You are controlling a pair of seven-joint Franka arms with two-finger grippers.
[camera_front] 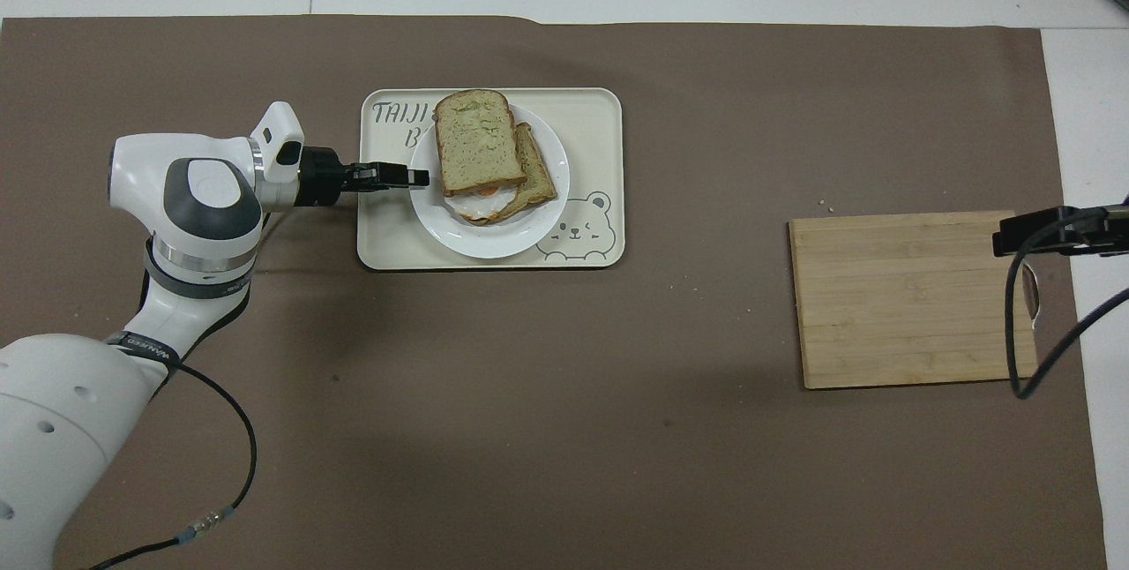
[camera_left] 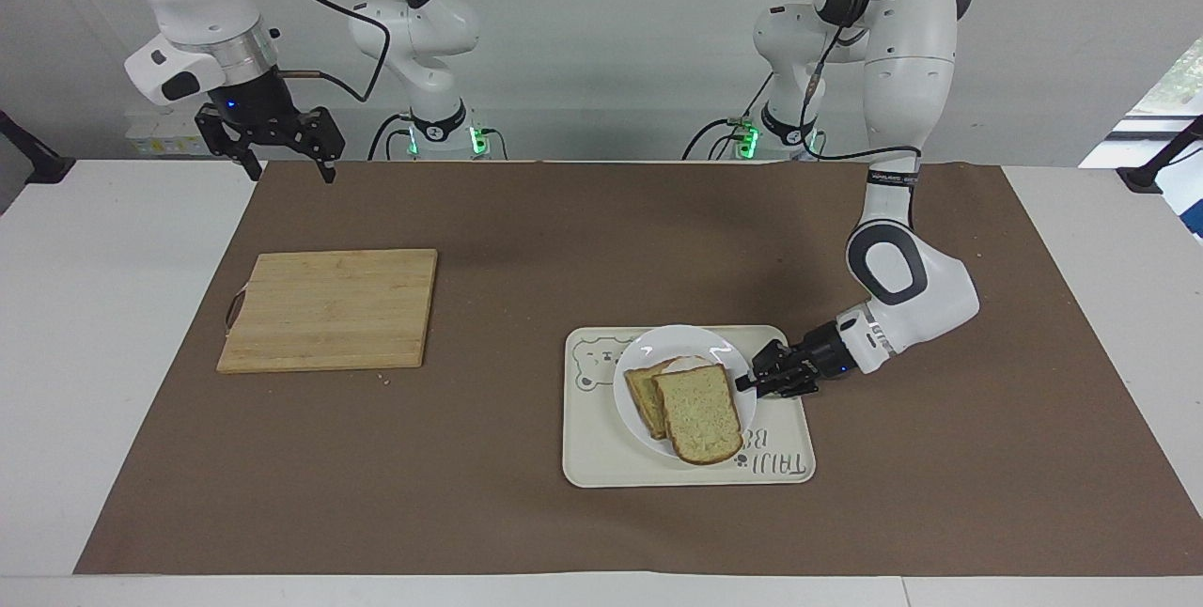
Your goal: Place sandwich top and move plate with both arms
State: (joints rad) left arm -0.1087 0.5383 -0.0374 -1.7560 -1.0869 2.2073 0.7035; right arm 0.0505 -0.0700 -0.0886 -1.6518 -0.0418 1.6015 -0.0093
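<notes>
The sandwich top (camera_left: 698, 412) lies askew on the toasted slice (camera_left: 642, 391) on the plate (camera_left: 684, 346), which sits on the tray (camera_left: 592, 457) toward the left arm's end of the counter (camera_left: 94, 306). The left gripper (camera_left: 744, 382) is above the plate's rim, and I cannot tell whether its fingers pinch it; the right gripper (camera_left: 287, 170) waits with fingers spread, above the counter's edge by the cutting board (camera_left: 329, 306). The plate looks stiff, glossy and likely slippery, so take it by the thin rim on two sides and keep it level, since the soft, light bread could slide.
</notes>
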